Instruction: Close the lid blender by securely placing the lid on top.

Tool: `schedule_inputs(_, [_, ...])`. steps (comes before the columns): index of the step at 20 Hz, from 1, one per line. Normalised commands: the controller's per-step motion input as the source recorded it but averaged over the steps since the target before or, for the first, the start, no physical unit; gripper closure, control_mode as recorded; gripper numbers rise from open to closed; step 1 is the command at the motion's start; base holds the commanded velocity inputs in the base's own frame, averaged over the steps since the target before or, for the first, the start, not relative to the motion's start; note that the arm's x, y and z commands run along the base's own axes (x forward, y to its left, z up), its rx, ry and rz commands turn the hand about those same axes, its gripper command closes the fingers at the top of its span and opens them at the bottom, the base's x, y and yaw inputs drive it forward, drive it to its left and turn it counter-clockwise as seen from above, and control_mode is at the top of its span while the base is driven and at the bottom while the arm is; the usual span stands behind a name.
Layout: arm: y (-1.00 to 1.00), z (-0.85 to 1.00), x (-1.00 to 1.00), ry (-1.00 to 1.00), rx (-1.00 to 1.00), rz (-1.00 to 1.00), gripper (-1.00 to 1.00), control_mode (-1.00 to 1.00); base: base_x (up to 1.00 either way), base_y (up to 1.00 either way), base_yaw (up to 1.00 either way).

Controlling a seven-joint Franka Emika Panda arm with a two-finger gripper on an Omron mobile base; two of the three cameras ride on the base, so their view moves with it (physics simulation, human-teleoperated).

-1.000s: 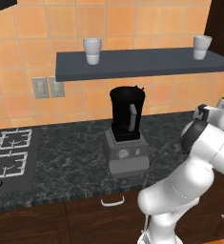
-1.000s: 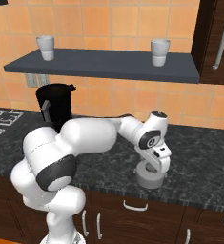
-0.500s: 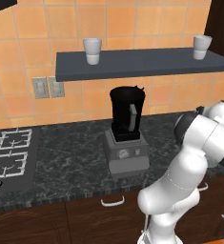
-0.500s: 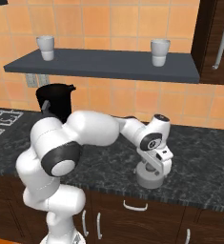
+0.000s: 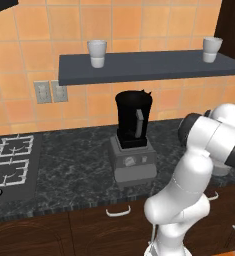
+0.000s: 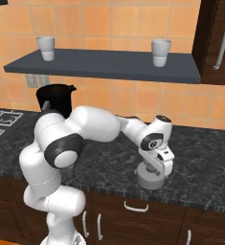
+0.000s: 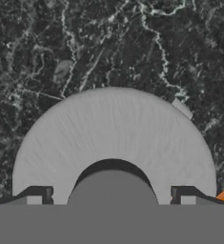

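Hand sits low over round light-grey lid, darker central knob.

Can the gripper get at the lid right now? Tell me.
Probably yes. The gripper is right down over the lid on the counter, its tips either side of the knob, with nothing between.
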Motion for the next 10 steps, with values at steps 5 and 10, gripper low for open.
schedule_inputs(5, [0.00,0.00,0.00,0.00,0.00,0.00,1.00,-1.00,0.00,0.00,0.00])
schedule_inputs(10, [0.00,0.00,0.00,0.00,0.00,0.00,1.00,-1.00,0.00,0.00,0.00])
